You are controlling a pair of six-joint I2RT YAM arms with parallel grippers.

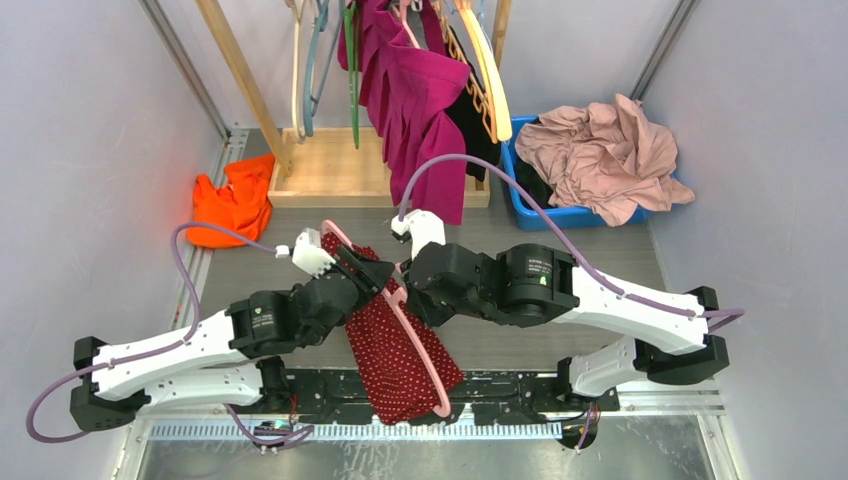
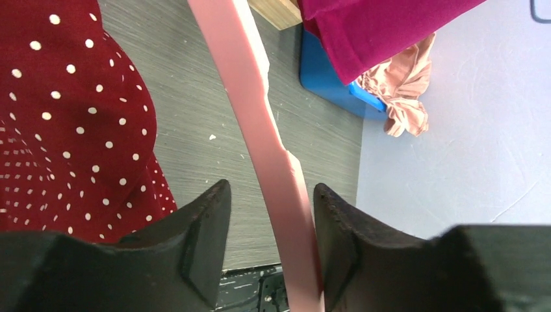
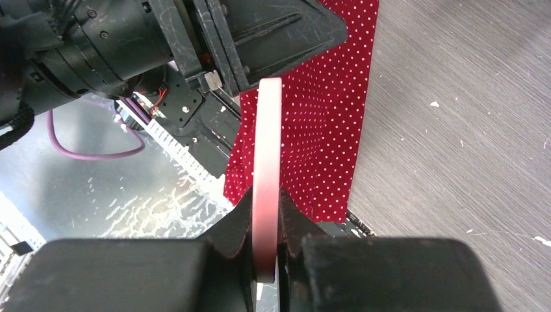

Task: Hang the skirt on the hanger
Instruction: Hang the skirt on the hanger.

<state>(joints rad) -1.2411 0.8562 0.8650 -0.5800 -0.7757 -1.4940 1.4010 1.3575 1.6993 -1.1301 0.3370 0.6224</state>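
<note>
Skirt: the skirt (image 1: 398, 350) hangs over the middle of the table (image 1: 600, 255), right at the near edge between my two arms. It is a long red dotted strip running from far-left to near-right.
Hanger: the hanger (image 3: 267, 149) lies along the skirt's right side in the top view. Its far arm curves over the skirt's far end and its near tip sits by the hem.
Skirt on hanger: from above I cannot tell whether any fabric is actually over the bar. In the left wrist view the cloth hangs left of the hanger's shoulder with bare table between them.
Right gripper: the right gripper (image 3: 266, 198) is clamped hard on the pink hook, both pads pressed to it, no gap I can see.
Left gripper: the left gripper (image 2: 271, 190) straddles the bar on the far stretch. One pad is against the plastic and there is daylight on the other side, so it is not a grip yet.
Progress: hanger is up and controlled, whether the skirt is on it I cannot tell. If it is, I judge this near the end of the job.
Left to do: pass the hanger to the left gripper.
Beyond: the magenta garment (image 1: 425, 110) hangs on the wooden rack (image 1: 330, 170) at the far side. The blue bin (image 1: 560, 213) with the pale pink garment (image 1: 605, 155) is far right, and an orange cloth (image 1: 232, 205) far left.
</note>
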